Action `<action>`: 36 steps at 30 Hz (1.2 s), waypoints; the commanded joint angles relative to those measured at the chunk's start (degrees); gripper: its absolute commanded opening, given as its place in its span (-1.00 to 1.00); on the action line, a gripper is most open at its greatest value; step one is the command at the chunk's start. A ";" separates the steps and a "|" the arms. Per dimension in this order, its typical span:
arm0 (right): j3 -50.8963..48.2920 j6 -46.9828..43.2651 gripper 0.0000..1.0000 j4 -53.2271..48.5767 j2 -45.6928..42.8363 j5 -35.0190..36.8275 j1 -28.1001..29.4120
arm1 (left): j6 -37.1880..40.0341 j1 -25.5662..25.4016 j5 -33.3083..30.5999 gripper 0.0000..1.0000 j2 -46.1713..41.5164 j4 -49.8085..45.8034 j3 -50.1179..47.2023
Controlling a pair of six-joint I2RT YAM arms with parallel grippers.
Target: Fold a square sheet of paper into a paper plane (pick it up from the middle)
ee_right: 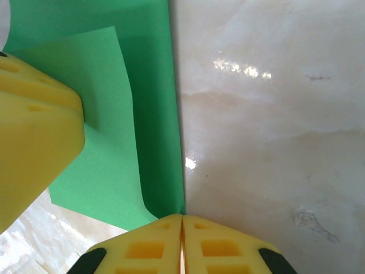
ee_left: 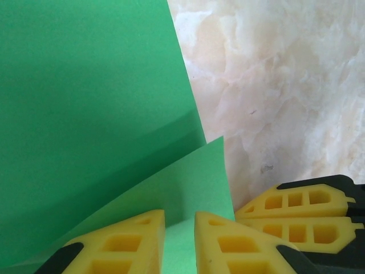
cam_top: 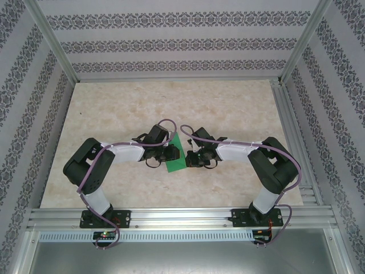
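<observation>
The square sheet of paper [cam_top: 176, 155], bright green, lies on the table between my two grippers, with one flap folded over and standing a little off the lower layer [ee_left: 188, 182]. My left gripper [cam_top: 169, 153] is over the sheet, its yellow jaws [ee_left: 179, 234] a narrow gap apart with green paper showing in the gap. One of its fingers [ee_right: 34, 125] lies against the flap [ee_right: 102, 114]. My right gripper [cam_top: 191, 158] is shut, fingertips together [ee_right: 182, 220] right at the sheet's straight right edge. Its fingers [ee_left: 296, 217] are at the corner where the flap folds over.
The table [cam_top: 171, 103] is pale marble-patterned, fenced by patterned walls and aluminium posts [cam_top: 54, 43]. Slotted rails [cam_top: 182, 220] run along the near edge where both arm bases are bolted. Open tabletop lies behind and to both sides of the arms.
</observation>
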 commanded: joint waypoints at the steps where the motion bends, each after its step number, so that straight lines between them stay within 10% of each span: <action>1: -0.33 1.14 -0.80 2.93 0.47 0.26 -0.51 | -1.21 -0.05 -0.06 -0.59 1.58 1.24 0.72; 23: -2.98 0.69 -0.53 7.29 -7.26 1.18 -1.29 | -5.50 -0.01 -4.04 -0.63 3.72 -0.79 1.56; 36: -0.62 -0.22 -0.81 9.95 0.15 -6.66 0.93 | -5.97 0.00 -5.08 -0.70 4.09 -2.18 1.65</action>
